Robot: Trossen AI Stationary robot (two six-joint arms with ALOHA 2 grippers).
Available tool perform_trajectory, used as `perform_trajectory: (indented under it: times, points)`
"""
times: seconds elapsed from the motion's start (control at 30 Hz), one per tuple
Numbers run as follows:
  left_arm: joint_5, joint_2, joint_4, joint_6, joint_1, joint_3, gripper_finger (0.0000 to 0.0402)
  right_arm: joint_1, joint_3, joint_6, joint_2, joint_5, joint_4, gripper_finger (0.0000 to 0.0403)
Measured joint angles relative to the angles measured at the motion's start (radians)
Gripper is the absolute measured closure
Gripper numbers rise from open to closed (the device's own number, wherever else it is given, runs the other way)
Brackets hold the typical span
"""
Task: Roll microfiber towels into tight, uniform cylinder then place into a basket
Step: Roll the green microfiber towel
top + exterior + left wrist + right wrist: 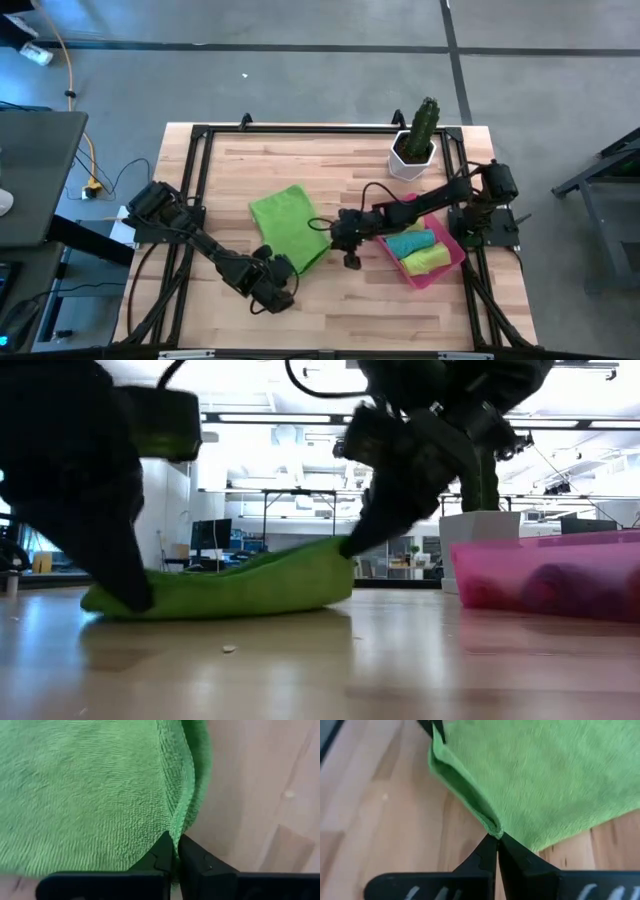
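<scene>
A lime green microfiber towel (285,222) lies on the wooden table's middle, its far part flat on the wood. My left gripper (283,268) is shut on its near corner, low at the table. My right gripper (330,228) is shut on its right corner, raised a little above the wood (345,548). The pink basket (447,262) stands to the right with a teal roll (408,243) and a yellow roll (425,258) lying in it. My left gripper pinches the towel's hemmed edge (176,827) at its near corner between the two fingers, slanting down from the near left. That corner stays low on the table (125,598). My right gripper pinches the towel's right corner (492,826) between the two fingers, slanting down from the right. The corner is lifted off the table, and the edge between the two grippers sags slack; how many layers, I cannot tell.
A white pot with a green cactus (413,148) stands at the far right, behind the basket. Bare wood lies near the front edge (380,310) and at the far left (230,165). A black frame (200,130) runs round the table.
</scene>
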Motion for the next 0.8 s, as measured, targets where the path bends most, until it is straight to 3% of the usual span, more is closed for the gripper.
perform_trajectory:
  times: [0.27,0.57,0.8]
  points:
    - [-0.014,-0.023,-0.007,-0.302,-0.018,0.007,0.0395,-0.02,0.06,0.143,0.027,0.081,-0.068,0.0402]
    - [-0.015,-0.041,-0.165,-0.658,-0.019,0.006,0.0395,-0.031,0.079,0.204,0.138,0.089,-0.036,0.0402]
    - [0.029,-0.042,-0.263,-0.764,-0.003,-0.002,0.0394,-0.031,0.133,0.177,0.193,0.09,-0.032,0.0402]
